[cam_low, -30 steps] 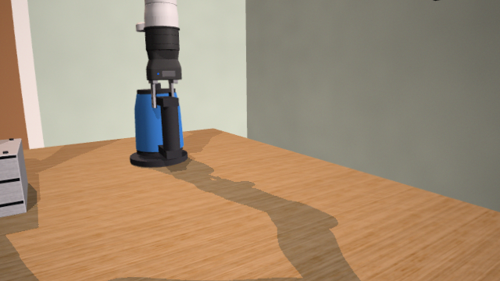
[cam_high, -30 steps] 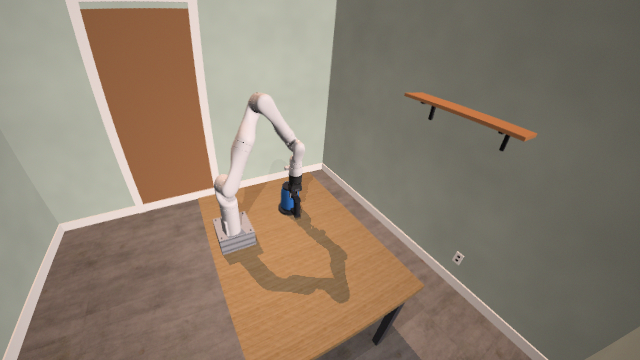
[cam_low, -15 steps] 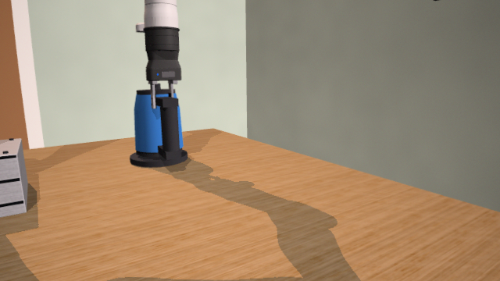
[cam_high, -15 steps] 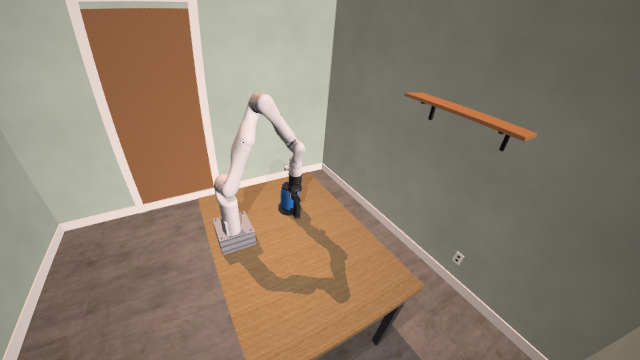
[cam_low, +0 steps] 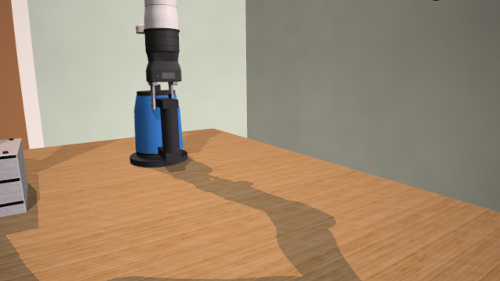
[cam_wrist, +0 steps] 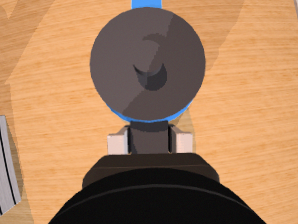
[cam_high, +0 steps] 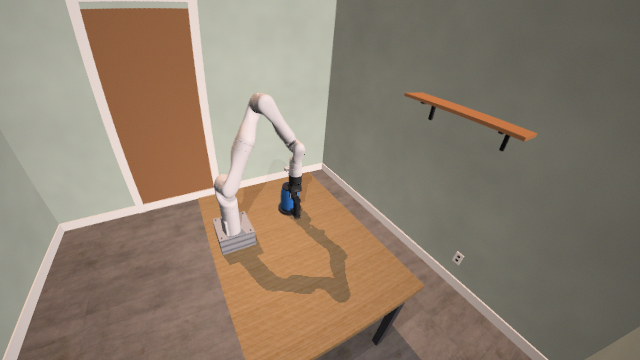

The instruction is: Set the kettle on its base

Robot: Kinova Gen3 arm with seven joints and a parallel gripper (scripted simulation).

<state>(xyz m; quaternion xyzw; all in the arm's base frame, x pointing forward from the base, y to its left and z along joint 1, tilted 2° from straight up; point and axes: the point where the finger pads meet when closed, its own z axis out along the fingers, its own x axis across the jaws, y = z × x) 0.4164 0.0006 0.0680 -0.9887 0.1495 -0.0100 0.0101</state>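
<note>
The blue cylindrical kettle with its dark lid stands upright on the round black base directly beneath your gripper, which clamps its black handle; seating looks done, so next open and lift straight up.

We see a rectangular light-wood bench on dark legs, standing on a grey floor in the corner of the room. Directly on it, near one long edge, sits the grey ribbed metal block that carries the white arm. Toward the far end lies a flat round black base, with the blue cylindrical kettle upright on it. The arm's long shadow falls across the wood grain.
</note>
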